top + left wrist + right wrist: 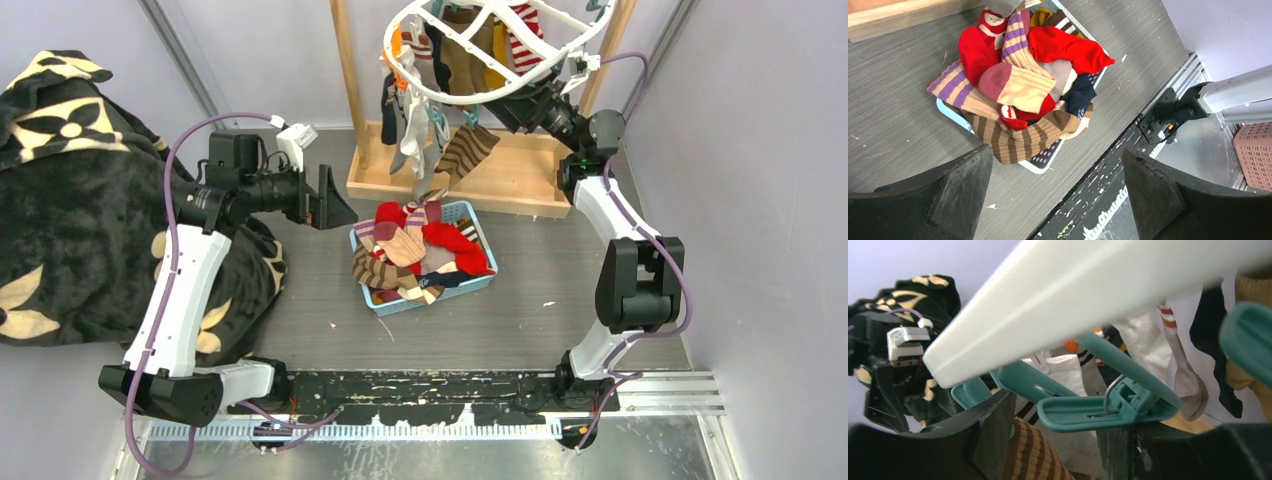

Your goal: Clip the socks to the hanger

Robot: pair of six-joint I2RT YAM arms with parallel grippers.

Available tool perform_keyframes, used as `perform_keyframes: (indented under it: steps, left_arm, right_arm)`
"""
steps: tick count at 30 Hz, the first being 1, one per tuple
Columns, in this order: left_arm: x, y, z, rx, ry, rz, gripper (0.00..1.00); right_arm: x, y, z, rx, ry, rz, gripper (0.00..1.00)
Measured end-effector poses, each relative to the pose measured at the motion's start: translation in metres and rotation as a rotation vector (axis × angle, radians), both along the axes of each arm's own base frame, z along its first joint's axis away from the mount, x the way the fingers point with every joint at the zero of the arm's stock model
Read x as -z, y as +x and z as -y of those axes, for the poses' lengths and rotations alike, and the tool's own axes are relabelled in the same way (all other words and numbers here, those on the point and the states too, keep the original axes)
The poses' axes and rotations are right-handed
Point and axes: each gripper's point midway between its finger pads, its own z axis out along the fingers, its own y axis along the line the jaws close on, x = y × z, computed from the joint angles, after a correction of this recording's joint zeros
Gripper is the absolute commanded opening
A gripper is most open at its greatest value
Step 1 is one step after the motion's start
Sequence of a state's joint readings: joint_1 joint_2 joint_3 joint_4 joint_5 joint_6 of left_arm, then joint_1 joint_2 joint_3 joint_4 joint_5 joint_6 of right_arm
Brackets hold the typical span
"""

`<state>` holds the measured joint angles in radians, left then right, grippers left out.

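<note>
The white oval hanger [470, 92] hangs at the top with several socks clipped under it, among them a brown striped sock [466, 150]. More socks [420, 250] lie heaped in the blue basket; they also show in the left wrist view [1023, 80]. My left gripper [335, 206] is open and empty, held above the table left of the basket, with both fingers wide apart [1058, 195]. My right gripper [512, 106] is raised under the hanger's ring [1088, 295]. Its jaws stand apart [1055, 427]; a teal clip [1098, 410] lies across them and the striped sock [1030, 455] hangs between them.
The blue basket [462, 209] sits mid-table in front of the wooden stand [510, 178]. A big black floral blanket [70, 200] fills the left side beside my left arm. A pink basket [1255, 155] sits beyond the table's near rail.
</note>
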<state>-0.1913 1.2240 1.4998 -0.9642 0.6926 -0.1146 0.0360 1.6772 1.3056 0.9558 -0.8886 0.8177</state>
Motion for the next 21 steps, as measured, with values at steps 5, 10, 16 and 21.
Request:
perform_keyframes:
  steps: [5,10,16,21]
  left_arm:
    - [0.001,-0.001,0.000,0.008,0.008,0.003,1.00]
    - [0.003,-0.002,-0.001,0.010,0.015,0.002,1.00]
    - [0.003,-0.003,-0.002,0.009,0.026,0.006,1.00]
    - [0.001,-0.005,-0.004,0.010,0.035,0.027,1.00]
  right_arm:
    - [-0.013,-0.006,0.005,-0.038,0.076,0.000,0.48]
    - [-0.016,-0.019,0.006,-0.032,0.109,0.015,0.30]
    - [-0.022,-0.042,-0.001,-0.005,0.085,0.048,0.18]
    - [-0.040,-0.066,-0.016,0.037,0.021,0.115,0.06]
